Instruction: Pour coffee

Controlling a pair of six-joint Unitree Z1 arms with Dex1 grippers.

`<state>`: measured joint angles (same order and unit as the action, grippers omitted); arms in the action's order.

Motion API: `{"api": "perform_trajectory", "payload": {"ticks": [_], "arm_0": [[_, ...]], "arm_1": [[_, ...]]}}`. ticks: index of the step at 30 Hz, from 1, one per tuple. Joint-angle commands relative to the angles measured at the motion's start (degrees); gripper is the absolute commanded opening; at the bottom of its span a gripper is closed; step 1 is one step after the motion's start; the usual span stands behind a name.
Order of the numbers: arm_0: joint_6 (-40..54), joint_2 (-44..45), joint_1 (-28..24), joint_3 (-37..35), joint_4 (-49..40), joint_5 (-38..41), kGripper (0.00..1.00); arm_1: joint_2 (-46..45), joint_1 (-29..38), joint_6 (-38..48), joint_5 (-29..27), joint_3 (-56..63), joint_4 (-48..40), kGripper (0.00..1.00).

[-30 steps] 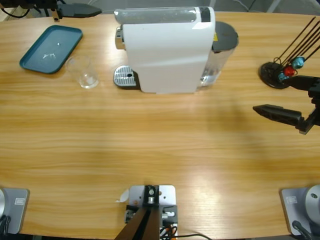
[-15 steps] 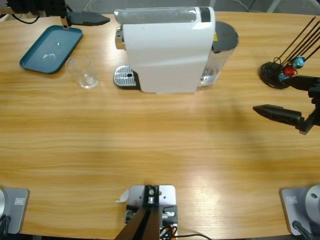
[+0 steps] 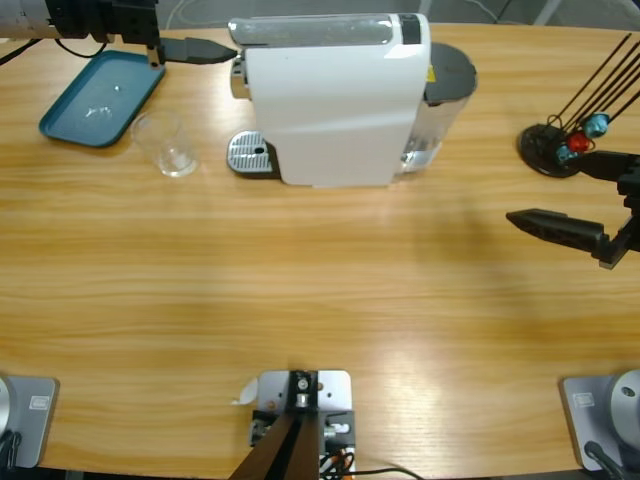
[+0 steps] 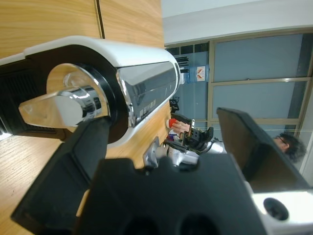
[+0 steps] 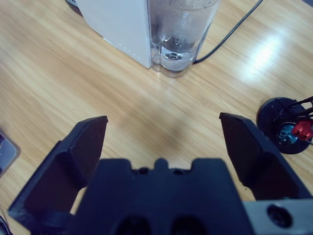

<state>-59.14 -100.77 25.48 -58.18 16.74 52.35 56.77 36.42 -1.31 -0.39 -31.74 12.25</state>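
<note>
Tumbler [image 3: 172, 146] between tray [image 3: 100, 99] and machine [image 3: 335, 100]; left end effector [image 3: 200, 49] gapes.

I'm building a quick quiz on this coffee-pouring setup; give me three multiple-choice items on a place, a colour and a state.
1. Where does the clear tumbler stand?
A. on the tray
B. on the table, between the tray and the drip grate
C. under the spout

2. What colour is the tray?
A. teal blue
B. red
C. white

3. How are the left gripper's jaws?
A. shut on the tumbler
B. shut on the tray
C. open, close to the coffee machine's chrome lever

Answers: B, the high view shows it on bare wood beside the drip grate; A, the tray is teal; C, the left wrist view shows spread jaws with the lever just ahead.
</note>
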Motion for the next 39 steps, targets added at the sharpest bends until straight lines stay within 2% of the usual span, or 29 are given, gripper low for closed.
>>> {"api": "perform_trajectory", "payload": {"ticks": [1, 4, 7, 9, 10, 13, 14, 25, 31, 37, 38, 39], "arm_0": [[-1.2, -3.4, 0.4, -0.6, 2.2, -0.3, 0.764], [-1.2, -3.4, 0.4, -0.9, 2.2, -0.3, 0.621], [-1.2, -3.6, 0.4, -1.1, 2.2, -0.3, 0.587], [-1.2, -3.6, 0.4, -1.2, 2.2, -0.3, 0.473], [-1.2, -3.6, 0.4, -1.1, 2.2, -0.3, 0.391], [-1.2, -3.8, 0.4, -1.1, 2.2, 0.0, 0.009], [-1.2, -4.0, 0.4, -1.0, 2.4, 0.4, 0.000], [-2.3, -1.6, 1.0, -1.2, 5.4, -1.5, 0.000], [-3.7, -0.4, 2.9, -4.6, 5.3, -2.1, 0.000], [-0.6, 4.3, 4.0, -7.1, 1.5, -6.2, 0.000], [1.4, 5.8, 4.0, -7.2, -0.7, -7.9, 0.191], [2.9, 7.0, 4.0, -7.1, -2.2, -9.2, 0.615]], "arm_1": [[-1.5, -0.3, -0.3, -0.9, 2.1, -0.6, 1.000], [-1.5, -0.3, -0.3, -0.9, 2.1, -0.6, 1.000], [-1.5, -0.3, -0.3, -0.9, 2.1, -0.6, 1.000], [-1.5, -0.3, -0.3, -0.9, 2.1, -0.6, 1.000], [-1.5, -0.3, -0.3, -0.9, 2.1, -0.6, 1.000], [-1.4, -0.3, -0.3, -0.9, 2.1, -0.7, 1.000], [-1.4, -0.3, -0.3, -0.9, 2.1, -0.7, 1.000], [-1.3, -0.3, -0.3, -0.9, 2.4, -1.2, 1.000], [-1.2, -0.3, -0.3, -0.9, 2.5, -1.3, 1.000], [-1.1, -0.3, -0.3, -0.9, 2.5, -1.4, 1.000], [-1.0, -0.3, -0.3, -0.9, 2.5, -1.4, 1.000], [-1.0, -0.3, -0.3, -0.9, 2.5, -1.4, 1.000]]}}
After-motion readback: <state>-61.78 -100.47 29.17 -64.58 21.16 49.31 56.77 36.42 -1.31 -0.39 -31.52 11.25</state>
